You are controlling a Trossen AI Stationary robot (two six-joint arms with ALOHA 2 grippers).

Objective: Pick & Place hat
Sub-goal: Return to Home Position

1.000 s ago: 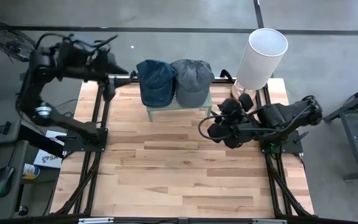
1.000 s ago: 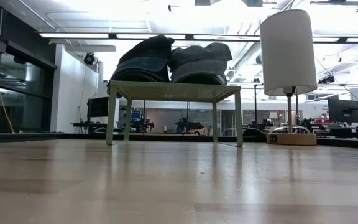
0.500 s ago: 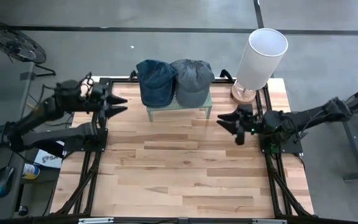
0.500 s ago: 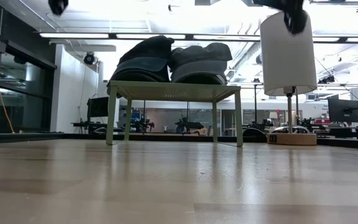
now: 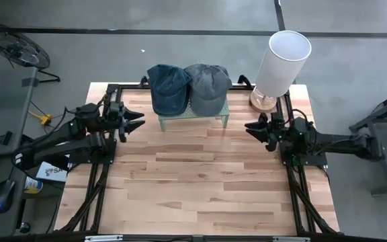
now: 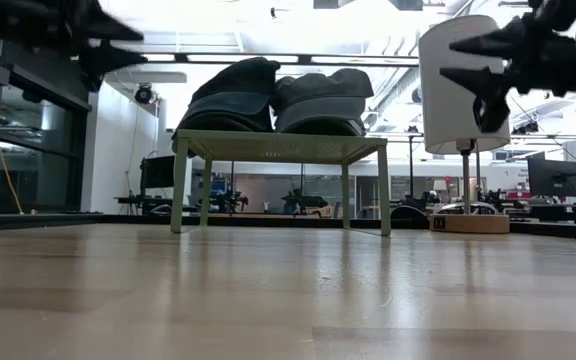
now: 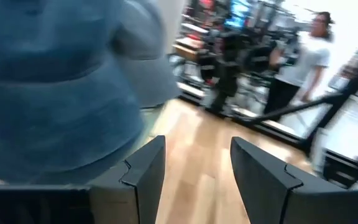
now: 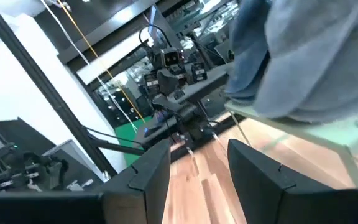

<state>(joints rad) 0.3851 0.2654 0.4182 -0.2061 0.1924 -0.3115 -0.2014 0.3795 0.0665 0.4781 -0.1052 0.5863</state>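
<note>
Both left claw (image 5: 138, 119) and right claw (image 5: 251, 127) splayed above plank table (image 5: 200, 176), lab (image 6: 298, 192) beyond.

Blue caps (image 5: 168, 87) and gray caps (image 5: 208, 86) sit stacked side by side.

Left wrist view: blue cap (image 7: 55, 93) smeared, seams unreadable, cut off at the picture's edge. The person (image 7: 297, 68) beyond is also a smear.
Right wrist view: gray cap (image 8: 309, 56) cut off at the edge.
High view: shelf (image 5: 192, 121) mostly covered by the caps. The number of caps per stack is not readable.
Low view: right gripper (image 6: 448, 58) overlaps the lamp shade (image 6: 463, 120). Left gripper (image 6: 140, 46) runs off the edge.
</note>
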